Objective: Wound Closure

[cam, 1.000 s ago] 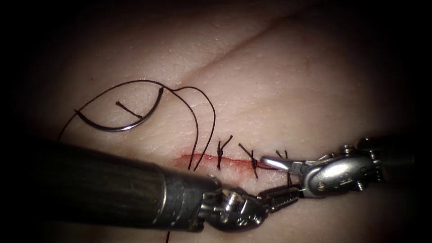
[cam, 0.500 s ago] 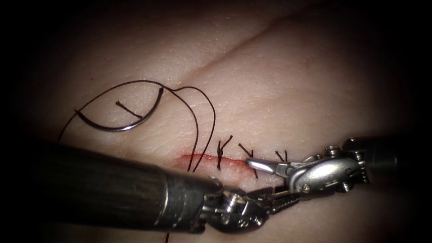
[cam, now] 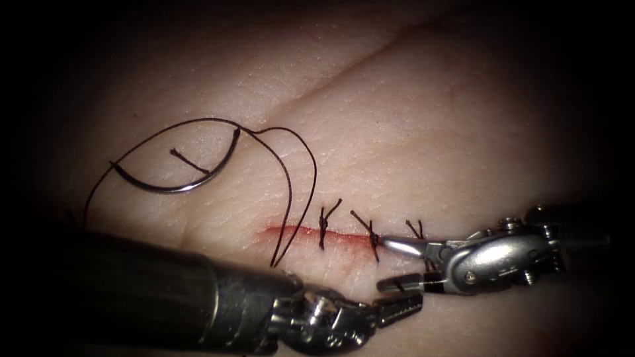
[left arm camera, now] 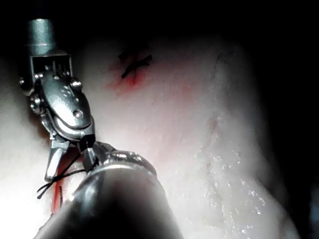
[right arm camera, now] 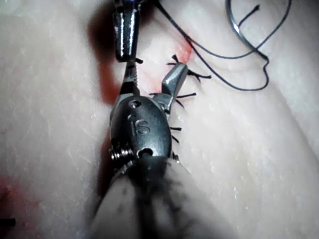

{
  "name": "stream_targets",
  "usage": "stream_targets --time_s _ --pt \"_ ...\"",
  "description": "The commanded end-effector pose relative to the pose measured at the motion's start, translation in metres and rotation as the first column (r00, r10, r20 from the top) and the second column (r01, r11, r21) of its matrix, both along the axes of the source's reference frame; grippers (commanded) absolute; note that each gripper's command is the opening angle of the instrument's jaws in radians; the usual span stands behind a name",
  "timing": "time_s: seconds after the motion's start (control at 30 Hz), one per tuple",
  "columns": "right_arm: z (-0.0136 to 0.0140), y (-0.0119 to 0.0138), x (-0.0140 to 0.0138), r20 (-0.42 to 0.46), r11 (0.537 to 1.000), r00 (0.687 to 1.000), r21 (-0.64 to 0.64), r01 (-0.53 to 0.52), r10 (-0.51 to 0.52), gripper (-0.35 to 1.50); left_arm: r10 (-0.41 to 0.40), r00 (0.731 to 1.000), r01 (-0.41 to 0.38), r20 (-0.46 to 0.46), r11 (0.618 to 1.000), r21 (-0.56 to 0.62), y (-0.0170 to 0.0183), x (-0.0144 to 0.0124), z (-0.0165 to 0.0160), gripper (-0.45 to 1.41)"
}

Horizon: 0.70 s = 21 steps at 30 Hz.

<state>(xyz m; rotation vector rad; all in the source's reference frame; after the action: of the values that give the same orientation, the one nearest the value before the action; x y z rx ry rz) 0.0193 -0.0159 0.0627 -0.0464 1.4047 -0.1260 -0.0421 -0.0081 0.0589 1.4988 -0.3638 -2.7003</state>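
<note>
pale tissue (cam: 410,119) is shown with the needle (cam: 173,178) lying free, up-left of the cut (cam: 311,235); right claw (cam: 401,263) gapes empty, left claw (cam: 397,309) is indeterminate.

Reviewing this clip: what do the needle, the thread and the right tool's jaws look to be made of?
Needle: probably polished steel, thin and glinting, lying free on the tissue. Thread: dark, matte, likely braided suture. Right tool: bright bare metal, open jaws holding nothing.
</note>
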Motion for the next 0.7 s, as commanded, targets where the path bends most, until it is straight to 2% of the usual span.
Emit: stream_targets --time_s 0.03,0.23,0.33,0.4,0.5,0.7 --pt "0.0000 -0.0003 -0.0007 0.005 1.000 1.000 0.008 -0.010 0.010 1.36 -0.003 1.000 0.003 -0.001 1.000 0.007 -0.0005 -0.0002 0.0005 -0.45" --pt "-0.0018 0.0008 -0.0043 -0.003 0.998 0.998 0.032 -0.058 0.058 1.35 -0.032 0.999 0.030 0.020 0.997 0.070 -0.0020 0.0008 0.0017 -0.45" --pt "-0.0024 0.0006 -0.0051 -0.009 0.997 0.998 0.047 -0.060 0.061 1.33 -0.038 0.994 0.022 0.099 0.987 0.158 -0.0024 0.0009 0.0032 -0.45" --pt "-0.0029 0.0001 -0.0059 -0.009 0.995 0.997 0.064 -0.071 0.071 1.33 -0.057 0.986 0.015 0.159 0.966 0.257 -0.0025 0.0014 0.0050 -0.45" --pt "-0.0031 0.0001 -0.0072 -0.007 0.992 0.995 0.082 -0.094 0.095 1.33 -0.078 0.979 0.010 0.190 0.943 0.334 -0.0027 0.0024 0.0070 -0.45" --pt "-0.0036 0.0002 -0.0093 0.027 0.986 0.991 0.107 -0.131 0.129 1.33 -0.113 0.973 0.014 0.203 0.901 0.434 -0.0028 0.0042 0.0106 -0.42"
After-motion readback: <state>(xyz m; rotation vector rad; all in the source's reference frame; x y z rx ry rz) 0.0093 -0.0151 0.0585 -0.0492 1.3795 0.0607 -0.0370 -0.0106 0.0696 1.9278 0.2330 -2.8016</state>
